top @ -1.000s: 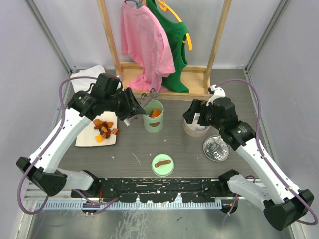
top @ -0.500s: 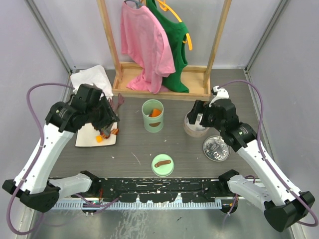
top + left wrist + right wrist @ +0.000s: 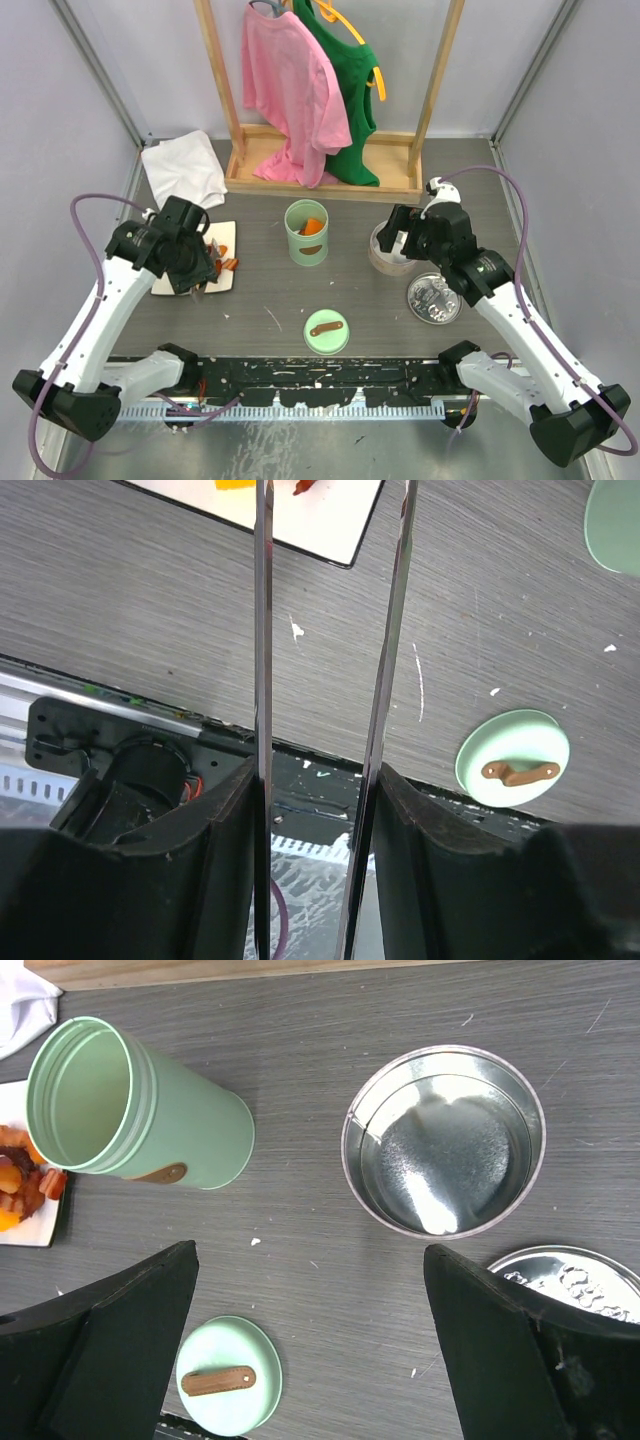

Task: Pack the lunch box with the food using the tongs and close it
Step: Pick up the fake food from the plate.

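My left gripper (image 3: 193,268) hangs over the near edge of the white plate (image 3: 222,283), shut on the tongs (image 3: 263,630). Both thin tong arms run up between my fingers (image 3: 225,820) and stand apart; their tips leave the top of the left wrist view. Orange and red food (image 3: 226,263) lies on the plate, partly hidden by the gripper. The green cylindrical lunch box (image 3: 307,235) stands upright and uncovered with an orange piece (image 3: 313,226) inside. Its green lid (image 3: 326,331) with a brown strap lies nearer the arms. My right gripper (image 3: 403,236) is open and empty.
A round metal tin (image 3: 445,1140) sits below the right gripper, with its metal lid (image 3: 435,298) beside it. A white cloth (image 3: 185,170) lies at the back left. A wooden rack (image 3: 330,185) with pink and green shirts stands behind the lunch box.
My left arm has swung away from the lunch box, left and toward the near side, bringing the tongs down over the plate. The right arm has stayed put.
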`<state>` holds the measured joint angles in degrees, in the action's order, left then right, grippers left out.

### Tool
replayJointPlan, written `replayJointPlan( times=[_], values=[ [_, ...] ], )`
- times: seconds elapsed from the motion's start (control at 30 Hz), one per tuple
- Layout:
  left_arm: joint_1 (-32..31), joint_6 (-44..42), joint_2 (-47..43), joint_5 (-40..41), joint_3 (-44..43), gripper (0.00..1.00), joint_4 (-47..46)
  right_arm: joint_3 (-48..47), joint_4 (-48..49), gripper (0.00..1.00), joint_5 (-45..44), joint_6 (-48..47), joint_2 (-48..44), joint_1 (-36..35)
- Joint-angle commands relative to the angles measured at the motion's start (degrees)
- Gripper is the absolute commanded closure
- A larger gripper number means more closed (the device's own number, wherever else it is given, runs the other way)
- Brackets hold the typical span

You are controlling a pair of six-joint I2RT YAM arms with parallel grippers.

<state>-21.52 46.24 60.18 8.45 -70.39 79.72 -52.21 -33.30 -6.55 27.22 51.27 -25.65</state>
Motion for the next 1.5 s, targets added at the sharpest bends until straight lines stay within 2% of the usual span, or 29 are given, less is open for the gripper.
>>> replayJointPlan(
  times=[0.0,0.23,0.37,0.67,1.17,1.47],
  values=[
    [1.7,-3.9,1.2,1.9,-0.3,0.55,-3.3,-0.7,2.0,0.00,1.1,2.0,-0.1,0.2],
    [6.7,-8.8,5.4,-1.4,-0.4,0.55,-7.8,-0.9,1.1,0.00,0.1,2.0,-1.4,0.2],
    [7.5,-11.7,7.8,-4.2,-0.2,0.56,-9.2,-1.1,0.8,0.00,-0.2,2.2,-1.4,0.2],
    [10.2,-15.2,10.2,-5.1,0.3,0.57,-11.3,-1.4,0.9,0.00,0.7,2.0,0.0,0.2],
    [10.7,-18.1,12.2,-3.0,-0.5,0.61,-8.5,-1.2,1.3,0.00,0.9,1.8,0.7,0.2],
    [10.8,-19.6,14.6,-1.3,-1.4,0.68,-7.1,-1.2,1.3,0.00,0.9,2.0,0.5,0.2]
  ],
)
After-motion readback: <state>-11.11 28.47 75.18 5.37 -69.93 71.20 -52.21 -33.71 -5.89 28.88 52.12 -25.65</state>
